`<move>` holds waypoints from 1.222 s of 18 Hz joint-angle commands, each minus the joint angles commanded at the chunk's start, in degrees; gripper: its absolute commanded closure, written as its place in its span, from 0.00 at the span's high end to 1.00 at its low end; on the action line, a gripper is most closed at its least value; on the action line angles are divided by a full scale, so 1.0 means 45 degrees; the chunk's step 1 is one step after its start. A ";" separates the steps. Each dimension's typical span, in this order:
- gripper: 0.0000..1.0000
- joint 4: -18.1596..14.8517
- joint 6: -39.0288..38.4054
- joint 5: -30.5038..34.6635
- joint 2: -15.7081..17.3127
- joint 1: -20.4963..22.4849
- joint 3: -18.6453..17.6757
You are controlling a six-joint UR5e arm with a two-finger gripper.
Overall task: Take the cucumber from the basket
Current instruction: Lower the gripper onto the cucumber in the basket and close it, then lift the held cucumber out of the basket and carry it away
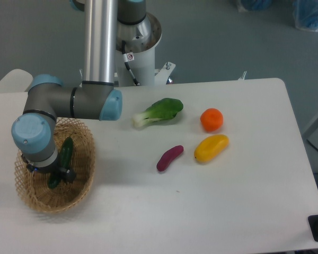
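Cucumber (pixel 64 159), small, dark green and smooth, is seen lying tilted inside the oval tan woven wicker basket (pixel 82 185) at the left of the white table (pixel 201 211). The two-finger gripper (pixel 53 173) is lowered into the basket over the cucumber's lower end, mostly hidden beneath the blue-capped wrist; whether it is clenched on the vegetable cannot be told

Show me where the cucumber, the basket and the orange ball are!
cucumber (pixel 65 153): fixed camera view, on its upper visible part.
basket (pixel 86 159): fixed camera view, on its right woven wall.
orange ball (pixel 212 119): fixed camera view, on its middle.
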 joint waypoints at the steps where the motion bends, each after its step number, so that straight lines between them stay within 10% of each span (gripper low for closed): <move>1: 0.66 -0.0019 0.0000 0.0000 -0.0019 0.0000 0.0000; 9: 0.21 -0.0039 -0.0039 0.0020 0.0214 0.0019 0.0020; 22: 0.21 -0.0176 0.0254 0.0097 0.0977 0.0820 0.1111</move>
